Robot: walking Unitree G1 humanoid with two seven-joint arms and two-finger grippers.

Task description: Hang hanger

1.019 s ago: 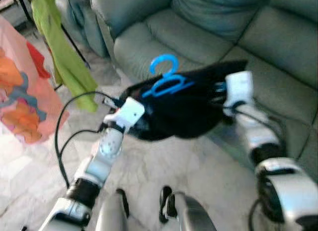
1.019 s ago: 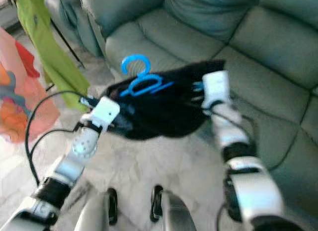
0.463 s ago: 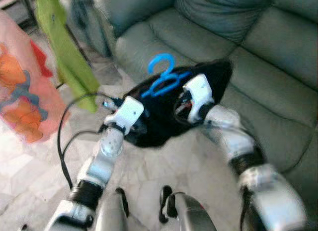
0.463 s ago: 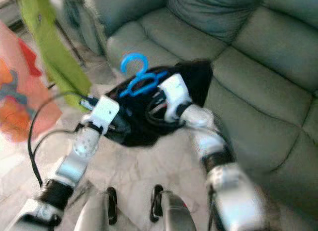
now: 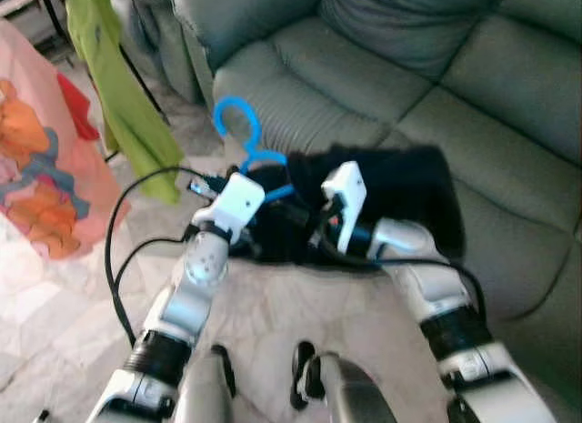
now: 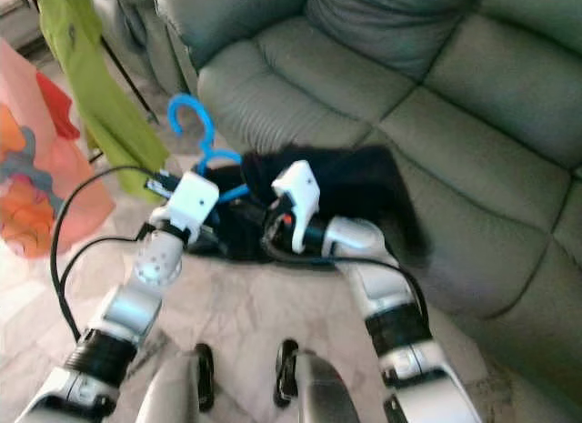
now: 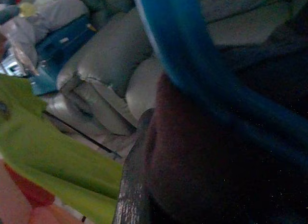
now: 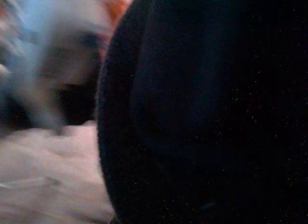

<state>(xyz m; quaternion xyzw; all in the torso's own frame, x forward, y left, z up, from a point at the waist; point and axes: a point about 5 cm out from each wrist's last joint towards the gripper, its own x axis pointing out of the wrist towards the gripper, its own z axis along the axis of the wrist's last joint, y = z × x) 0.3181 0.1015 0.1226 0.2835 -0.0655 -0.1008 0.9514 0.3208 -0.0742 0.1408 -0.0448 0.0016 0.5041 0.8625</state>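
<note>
Both arms are holding up a blue hanger with a black garment at the centre of the frame, in front of the sofa.

The sofa [image 5: 382, 68] is crowding the upper and right of the frame, while pale floor [image 5: 55, 287] is lying open at the lower left, beside a green cloth [image 5: 123, 105] hanging at the upper left. The hanger [image 5: 238, 132] is showing its hook upright above the dark garment [image 5: 400, 191]. The left gripper [image 5: 259, 182] is sitting at the hanger's neck and the right gripper [image 5: 314, 223] is pressing into the garment; I cannot tell how far either is open.
</note>
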